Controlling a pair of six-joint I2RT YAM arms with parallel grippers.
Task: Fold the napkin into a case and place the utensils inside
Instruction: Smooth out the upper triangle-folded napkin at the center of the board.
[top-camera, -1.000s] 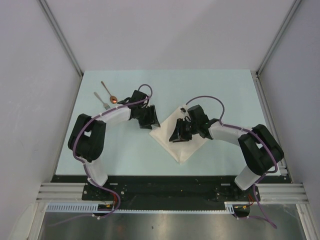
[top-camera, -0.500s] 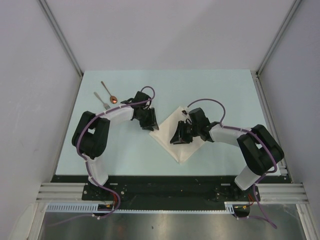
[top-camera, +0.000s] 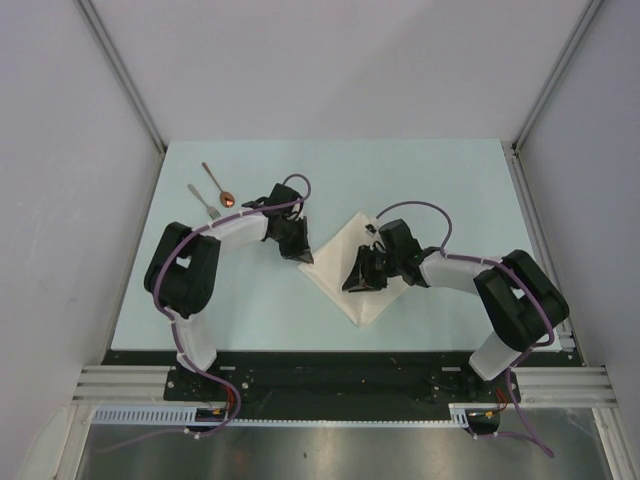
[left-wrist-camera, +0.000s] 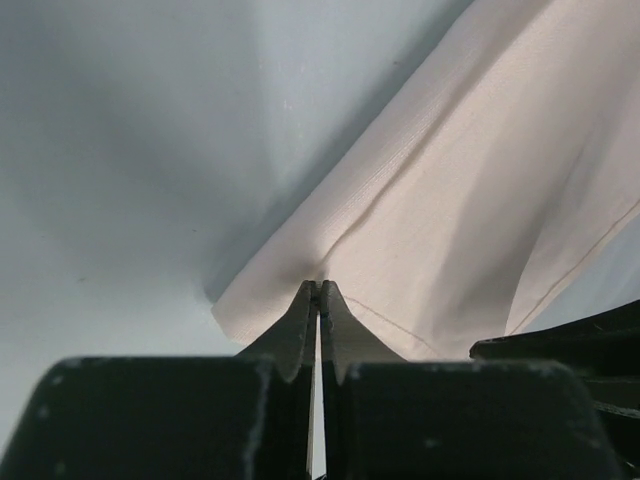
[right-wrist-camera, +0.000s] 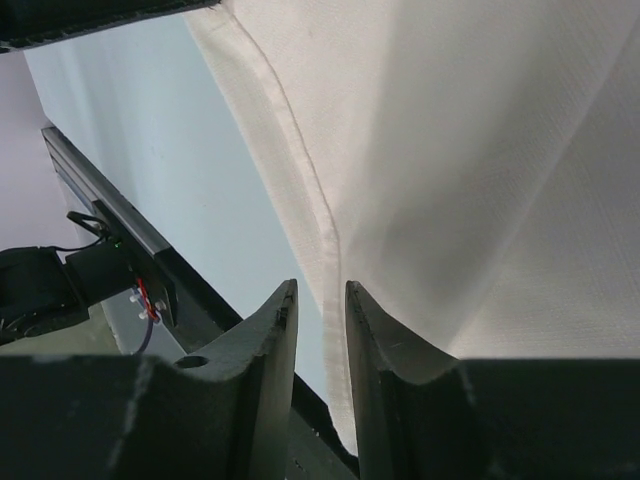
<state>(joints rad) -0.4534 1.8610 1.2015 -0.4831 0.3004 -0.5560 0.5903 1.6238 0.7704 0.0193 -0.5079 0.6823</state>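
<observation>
The table has a flat, pale blue-green top, bounded at its near edge by a black strip. Three items lie directly on it.

1. Napkin: cream-white cloth, set as a diamond with one corner toward the near edge, right of centre. In the left wrist view its hemmed left corner puckers above the surface.
2. Fork: silver, far left, well apart from the napkin.
3. Spoon: copper-orange bowl, just beside the fork on its far side, handle pointing far-left.
</observation>
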